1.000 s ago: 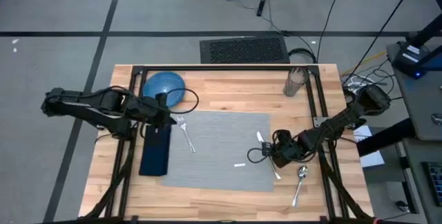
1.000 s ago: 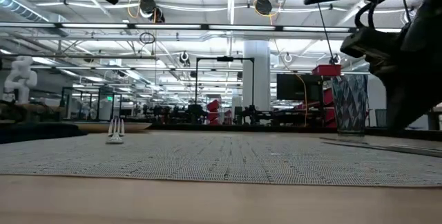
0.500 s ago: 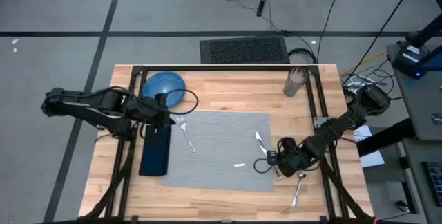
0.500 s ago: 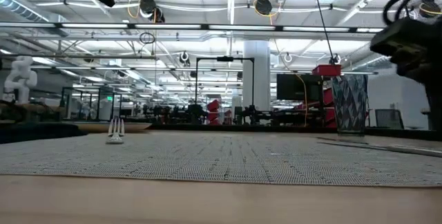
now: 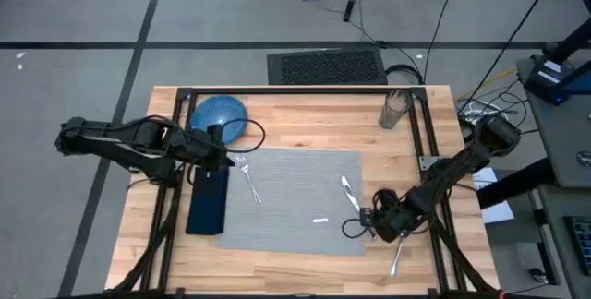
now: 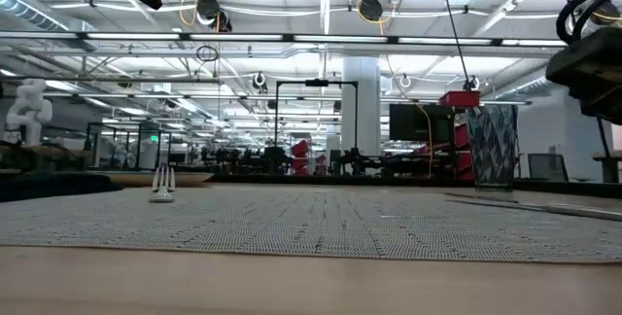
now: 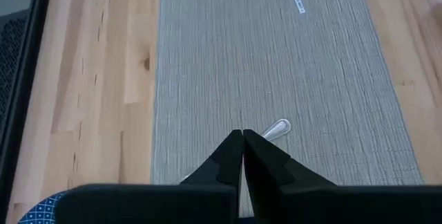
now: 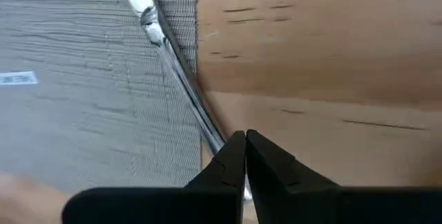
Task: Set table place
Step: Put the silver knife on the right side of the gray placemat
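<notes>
The light-grey placemat (image 5: 295, 202) lies flat on the wooden table (image 5: 305, 119). A fork (image 5: 249, 179) rests on its far left part and a knife (image 5: 350, 194) along its right edge. My left gripper (image 7: 243, 141) hovers shut above the fork (image 7: 277, 128). My right gripper (image 8: 245, 140) is shut above the near end of the knife's handle (image 8: 186, 86). In the low view it (image 6: 593, 62) hangs well clear of the tabletop. A spoon (image 5: 397, 257) lies on the bare wood to the right, partly hidden by my right arm.
A blue dish (image 5: 220, 117) stands at the far left corner and a dark navy napkin (image 5: 208, 197) lies left of the placemat. A clear glass (image 5: 394, 110) stands at the far right. Black frame rails (image 5: 429, 151) run along the table's sides.
My right gripper has risen from just above the table and drawn back toward the near edge, along the knife to its handle end. The knife stays lying at the placemat's right edge. The left arm has kept still.
</notes>
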Controlling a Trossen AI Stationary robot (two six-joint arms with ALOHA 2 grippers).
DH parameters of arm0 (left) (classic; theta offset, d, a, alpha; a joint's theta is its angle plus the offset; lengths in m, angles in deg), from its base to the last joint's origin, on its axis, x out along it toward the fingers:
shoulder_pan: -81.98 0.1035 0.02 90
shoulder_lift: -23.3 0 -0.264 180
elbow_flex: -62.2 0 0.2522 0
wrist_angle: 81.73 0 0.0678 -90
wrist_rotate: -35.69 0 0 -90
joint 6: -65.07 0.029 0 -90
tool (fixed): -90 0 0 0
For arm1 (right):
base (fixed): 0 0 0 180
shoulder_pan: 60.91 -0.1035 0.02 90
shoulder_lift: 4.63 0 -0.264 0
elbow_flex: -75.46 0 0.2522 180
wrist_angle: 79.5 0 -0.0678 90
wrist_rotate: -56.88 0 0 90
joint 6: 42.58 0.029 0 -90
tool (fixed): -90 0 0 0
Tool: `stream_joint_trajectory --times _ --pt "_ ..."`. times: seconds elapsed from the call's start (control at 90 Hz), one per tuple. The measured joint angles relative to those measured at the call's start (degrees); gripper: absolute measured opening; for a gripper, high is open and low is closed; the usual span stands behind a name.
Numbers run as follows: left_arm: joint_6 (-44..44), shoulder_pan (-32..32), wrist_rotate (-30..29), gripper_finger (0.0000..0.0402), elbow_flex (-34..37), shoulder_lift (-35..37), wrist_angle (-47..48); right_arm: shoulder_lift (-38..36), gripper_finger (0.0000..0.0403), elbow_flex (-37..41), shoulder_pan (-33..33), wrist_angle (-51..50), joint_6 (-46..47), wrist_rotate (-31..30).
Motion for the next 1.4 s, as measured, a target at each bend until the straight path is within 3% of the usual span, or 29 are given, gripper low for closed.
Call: stream_joint_trajectory --times 0.511,0.611,0.689,0.922,1.233,1.4 --pt "0.0 0.0 0.0 0.0 0.5 0.0 0.0 3.5 0.0 -2.2 1.1 2.0 -1.5 -1.1" --pt "0.0 0.0 0.0 0.0 0.5 0.0 0.0 3.5 0.0 -2.3 1.1 7.8 -5.1 -6.9" --pt "0.1 0.0 0.0 0.0 0.5 0.0 0.0 3.5 0.0 -3.5 1.4 6.1 -5.1 -9.1" --pt "0.1 0.0 0.0 0.0 0.5 0.0 0.0 3.7 0.0 -4.3 4.4 2.0 -5.2 -7.5" --pt "0.5 0.0 0.0 0.0 0.5 0.0 -0.2 6.0 0.0 -4.4 13.1 2.1 -15.0 -1.7" --pt "0.2 0.0 0.0 0.0 0.5 0.0 0.0 6.2 0.0 -4.3 15.4 7.1 -19.3 -5.3"
